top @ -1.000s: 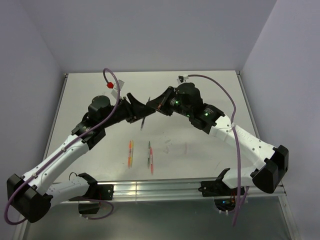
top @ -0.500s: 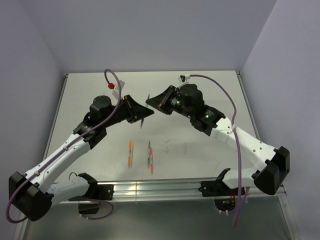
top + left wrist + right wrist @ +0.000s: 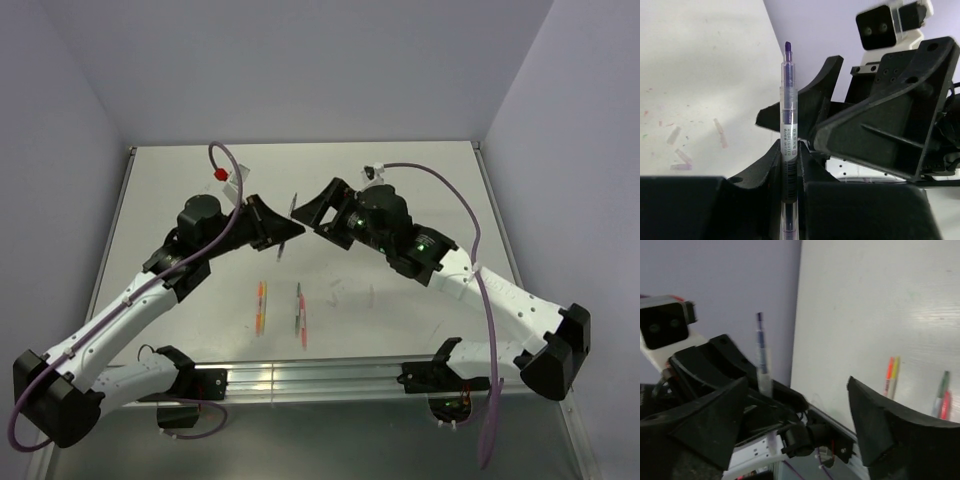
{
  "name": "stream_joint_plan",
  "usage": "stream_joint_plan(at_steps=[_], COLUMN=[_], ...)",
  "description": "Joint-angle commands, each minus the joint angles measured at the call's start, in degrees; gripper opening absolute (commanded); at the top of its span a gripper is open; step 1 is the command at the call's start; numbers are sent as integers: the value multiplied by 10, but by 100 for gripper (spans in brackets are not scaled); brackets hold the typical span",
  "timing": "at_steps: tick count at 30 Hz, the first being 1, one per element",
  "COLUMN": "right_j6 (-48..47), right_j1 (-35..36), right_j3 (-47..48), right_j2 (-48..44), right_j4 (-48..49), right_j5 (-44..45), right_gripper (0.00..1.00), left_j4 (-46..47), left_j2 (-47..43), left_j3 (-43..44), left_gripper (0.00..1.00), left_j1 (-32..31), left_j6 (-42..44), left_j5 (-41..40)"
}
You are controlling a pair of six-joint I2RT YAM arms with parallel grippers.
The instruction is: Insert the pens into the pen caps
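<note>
My left gripper [image 3: 789, 150] is shut on a clear purple highlighter pen [image 3: 788, 110]. The pen stands upright between the jaws, its purple tip bare at the top. In the top view the left gripper [image 3: 283, 233] holds this pen [image 3: 291, 218] above the middle of the table. My right gripper [image 3: 797, 405] is open wide, facing the pen [image 3: 761, 362] from close by, with nothing between its fingers [image 3: 875, 125]. Seen from above, the right gripper [image 3: 310, 220] sits just right of the pen. Small clear pen caps [image 3: 720, 133] lie on the table.
An orange and a yellow pen [image 3: 261, 305], and a green and a pink-red pen [image 3: 303, 328], lie in two pairs near the table's front. The same pens show in the right wrist view [image 3: 891, 374]. Faint ink marks dot the white table [image 3: 400, 190].
The left gripper closed on the purple pen. The right gripper, shut at the pen's top before, has opened wide and drawn back a little to the right.
</note>
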Motion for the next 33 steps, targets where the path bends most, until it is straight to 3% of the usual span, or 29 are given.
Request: stream_joint_plan(at_steps=[1, 2, 8, 9, 10, 12, 13, 18, 29, 33], right_j6=[-27, -32, -85, -87, -79, -79, -77, -79, -44, -73], right_j1=[-8, -21, -61, -66, -73, -84, -84, -84, -26, 18], right_j3=[-16, -18, -50, -77, -91, -132, -146, -189, -59, -30], right_j2=[-46, -59, -85, -88, -90, -103, -105, -72, 149, 202], right_j4=[-66, -95, -225, -237, -254, -276, -284, -293, -256, -248], right_j5=[71, 78, 118, 121, 123, 135, 140, 141, 138, 152], right_gripper=[93, 100, 96, 89, 72, 63, 46, 26, 24, 31], left_j4=[-48, -73, -153, -163, -170, -187, -191, -206, -212, -229], left_j2=[-39, -44, -97, -111, -117, -133, -136, -145, -134, -136], left_j3=[0, -4, -49, -55, -61, -72, -76, -97, -91, -77], left_gripper=[0, 0, 0, 0, 0, 0, 0, 0, 0, 0], left_j1=[-2, -2, -2, -2, -1, -1, -2, -1, -7, -7], left_j6=[55, 59, 75, 80, 91, 110, 116, 143, 154, 173], left_j5=[-33, -48, -92, -95, -98, -98, -95, -85, -98, -113])
